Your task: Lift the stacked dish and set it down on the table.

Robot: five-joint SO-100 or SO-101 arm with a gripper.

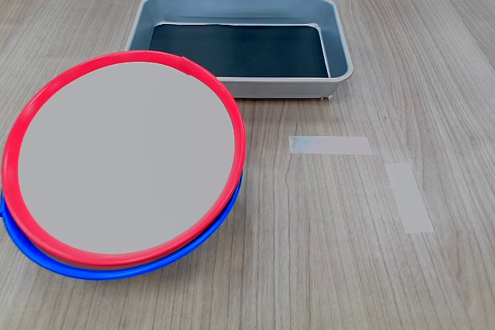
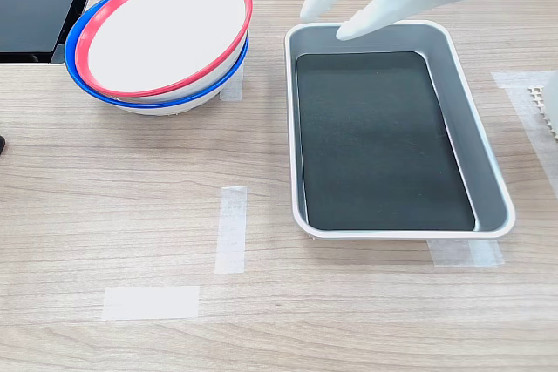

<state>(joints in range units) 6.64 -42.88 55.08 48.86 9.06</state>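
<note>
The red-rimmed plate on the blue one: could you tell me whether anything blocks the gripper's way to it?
Nothing visible does. The white gripper hangs open over the grey rectangular tray; only bare wood-grain table separates it from the red-rimmed plate.

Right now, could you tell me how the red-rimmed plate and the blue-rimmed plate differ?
The red-rimmed plate sits on top, its pale grey centre fully visible; the blue-rimmed plate lies underneath, showing only its rim. The red-rimmed plate is shifted off-centre and looks tilted in the second exterior view, while the blue-rimmed plate rests on the table. Both are round, shallow and look about equal in size.
</note>
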